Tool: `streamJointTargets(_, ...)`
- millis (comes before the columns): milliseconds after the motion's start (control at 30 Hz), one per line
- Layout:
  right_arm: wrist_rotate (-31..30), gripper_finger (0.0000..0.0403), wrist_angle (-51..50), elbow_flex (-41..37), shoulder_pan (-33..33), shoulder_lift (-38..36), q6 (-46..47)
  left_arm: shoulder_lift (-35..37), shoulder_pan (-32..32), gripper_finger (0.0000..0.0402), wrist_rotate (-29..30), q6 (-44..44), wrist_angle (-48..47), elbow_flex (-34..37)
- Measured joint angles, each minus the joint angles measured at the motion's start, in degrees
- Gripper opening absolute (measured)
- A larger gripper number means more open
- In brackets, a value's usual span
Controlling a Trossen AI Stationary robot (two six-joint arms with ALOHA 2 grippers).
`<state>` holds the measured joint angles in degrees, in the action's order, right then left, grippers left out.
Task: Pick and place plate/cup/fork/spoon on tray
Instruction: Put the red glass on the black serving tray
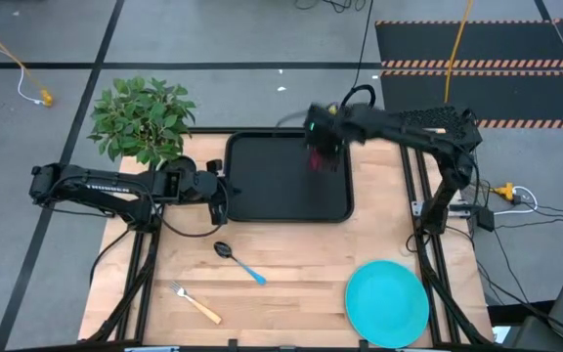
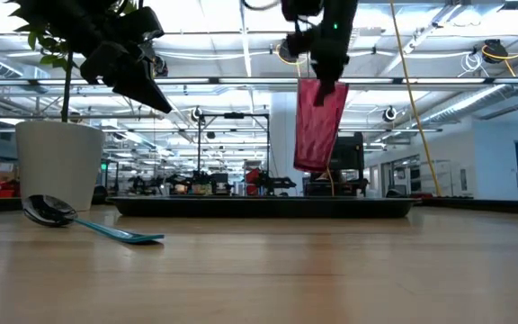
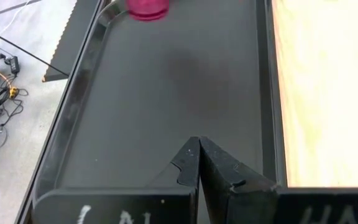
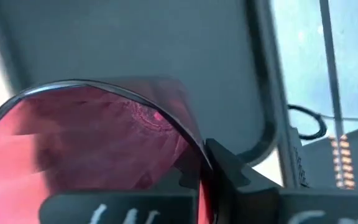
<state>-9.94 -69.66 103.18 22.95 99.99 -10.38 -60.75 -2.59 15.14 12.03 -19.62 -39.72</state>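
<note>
- Tray: sits at the far middle of the table, nothing resting on it. Bare floor is the drop zone; I'd lower straight down, away from the rim.
- Plate: on the wood at the near right corner, well apart from the tray.
- Right gripper: holds the cup by its rim, fingers clamped on the wall. Cup hangs tilted above the tray's far right part.
- Best move, my call: level the cup, descend until its base touches, then release. Dropping from this height risks a tip.
- Left gripper: fingers pressed together, empty, hovering at the tray's left edge.
- Spoon and fork: on the wood, near the tray's front left.
- Low view alone shows the clear gap under the cup; high view alone shows where over the tray it hangs.
</note>
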Motion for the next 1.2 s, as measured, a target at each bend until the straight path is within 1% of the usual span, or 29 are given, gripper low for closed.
streamJointTargets(33,1.4,0.0001,0.9,0.0,2.8,0.0,-1.1,0.0,0.0,0.0010,0.0,-0.1,0.0,0.0)
streamJointTargets(133,9.4,0.0001,2.8,0.0,11.2,0.3,-1.4,0.0,0.0,0.0010,-0.1,-0.2,0.7,0.0)
streamJointTargets(167,10.7,0.0001,3.0,0.0,13.4,0.6,-1.1,0.0,0.0,0.0010,-0.1,-0.2,0.9,0.0)
streamJointTargets(267,11.4,0.0000,2.1,0.0,18.9,1.1,-0.9,0.0,0.0,0.0010,-0.1,-0.3,2.1,0.0)
streamJointTargets(333,11.4,0.0000,2.1,0.0,21.0,1.1,-1.1,0.0,0.0,0.0010,-0.1,-0.3,2.8,0.0)
streamJointTargets(467,11.7,0.0000,4.5,0.0,23.1,1.6,-0.8,0.0,0.0,0.0010,-0.1,-0.2,3.9,0.0)
streamJointTargets(533,11.7,0.0000,6.3,0.2,23.3,2.5,1.6,0.0,0.0,0.0010,-0.1,-0.1,3.8,0.0)
streamJointTargets(633,11.7,0.0000,6.4,1.3,23.3,5.8,3.5,0.0,0.0,0.0010,-0.1,1.1,3.9,0.0)
streamJointTargets(733,11.7,0.0000,4.1,3.7,22.9,10.4,3.8,0.0,0.0,0.0010,-0.1,3.7,3.8,0.0)
streamJointTargets(900,11.7,0.0000,-3.4,12.1,22.8,17.1,3.8,0.0,0.0,0.0010,-0.1,4.2,4.0,0.0)
streamJointTargets(967,11.7,0.0000,-5.8,14.4,22.8,18.9,3.9,0.0,0.0,0.0010,-0.1,4.2,4.0,0.0)
streamJointTargets(1200,12.3,0.0000,-8.6,15.6,24.3,21.9,5.0,0.0,0.0,0.0010,-0.1,3.3,3.0,0.0)
